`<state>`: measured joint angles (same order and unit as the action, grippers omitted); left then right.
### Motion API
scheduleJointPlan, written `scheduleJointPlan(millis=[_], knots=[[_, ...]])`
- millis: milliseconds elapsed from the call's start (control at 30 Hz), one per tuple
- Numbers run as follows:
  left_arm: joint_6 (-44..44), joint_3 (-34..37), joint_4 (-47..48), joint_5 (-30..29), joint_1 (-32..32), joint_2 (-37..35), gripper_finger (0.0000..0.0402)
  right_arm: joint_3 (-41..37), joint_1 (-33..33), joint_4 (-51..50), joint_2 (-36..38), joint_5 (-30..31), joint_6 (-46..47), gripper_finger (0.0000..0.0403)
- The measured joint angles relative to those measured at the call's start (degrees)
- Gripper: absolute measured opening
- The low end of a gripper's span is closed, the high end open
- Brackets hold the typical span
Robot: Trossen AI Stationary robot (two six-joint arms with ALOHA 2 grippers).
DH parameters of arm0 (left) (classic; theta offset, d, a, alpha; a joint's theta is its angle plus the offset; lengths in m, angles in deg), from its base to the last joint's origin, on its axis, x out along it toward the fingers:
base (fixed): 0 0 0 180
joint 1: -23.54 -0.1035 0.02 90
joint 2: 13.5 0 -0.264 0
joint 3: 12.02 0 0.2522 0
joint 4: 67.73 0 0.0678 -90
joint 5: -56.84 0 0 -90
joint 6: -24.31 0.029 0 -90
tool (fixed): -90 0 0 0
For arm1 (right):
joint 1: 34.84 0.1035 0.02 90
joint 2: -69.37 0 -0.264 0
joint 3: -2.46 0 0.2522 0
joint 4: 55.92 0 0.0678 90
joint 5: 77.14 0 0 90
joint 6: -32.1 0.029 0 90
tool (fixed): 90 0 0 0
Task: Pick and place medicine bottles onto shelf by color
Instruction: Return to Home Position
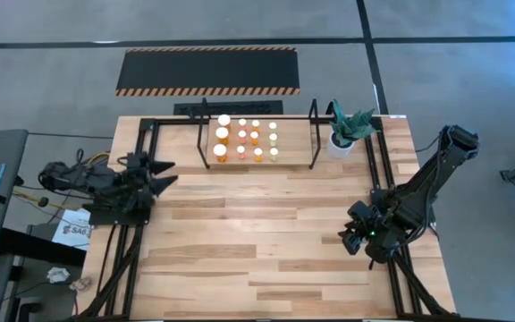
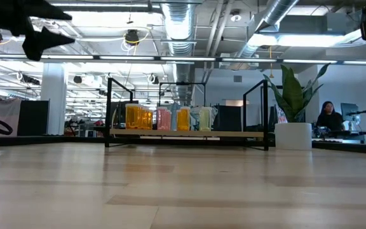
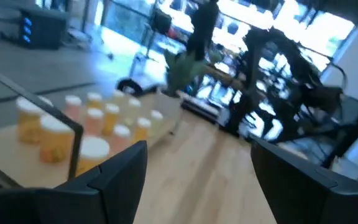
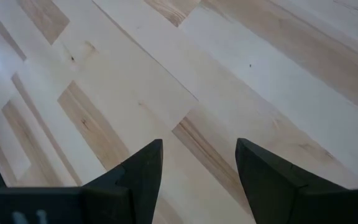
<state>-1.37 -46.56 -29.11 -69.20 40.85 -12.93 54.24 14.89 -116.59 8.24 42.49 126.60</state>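
My right pincer (image 1: 347, 241) is the nearer one. It sits low by the right edge of the surface (image 1: 257, 241), tipped down at bare wood, its fingers (image 4: 143, 167) spread and empty. My left pincer (image 1: 170, 173) is farther back on the opposite side, raised above the left edge. It points across the wood, and its fingers are also spread wide with nothing pinched.

All the bottles (image 1: 254, 137) lie beyond both pincers, well apart from them, on the shelf (image 1: 293, 139) at the middle of the far edge. From my left pincer they are ahead and off to one side. From my right pincer they are far off, diagonally across the surface.

The bottles stand upright in four short columns of three, their white caps up. The leftmost column holds the larger orange ones. Next come small reddish ones, then small orange ones, then pale ones on the right. They fill the left and middle of the shelf floor, between the two black hoop ends, and the right end of the floor is bare.

Just right of the shelf stands a plant (image 1: 342, 134) in a white pot. Past the far edge, a black mat (image 1: 208, 70) with striped borders lies on the floor. A person (image 2: 327, 116) is in the room beyond.
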Motion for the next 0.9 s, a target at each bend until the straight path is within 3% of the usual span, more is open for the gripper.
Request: scheduleJointPlan(millis=[300,633,900], knots=[[-0.22,6.16,-5.51,1.42,-0.02,0.48,0.0273,0.0,-0.01,0.77,-0.04,0.0,0.0,0.0225],[-13.66,13.64,-9.01,1.23,-0.03,0.43,0.0273,0.0,-0.01,0.76,-0.04,0.0,0.0,0.0225],[-2.19,16.0,-14.51,-1.4,-0.05,0.49,0.0273,0.0,0.0,0.79,-0.02,0.0,0.0,0.0225]])
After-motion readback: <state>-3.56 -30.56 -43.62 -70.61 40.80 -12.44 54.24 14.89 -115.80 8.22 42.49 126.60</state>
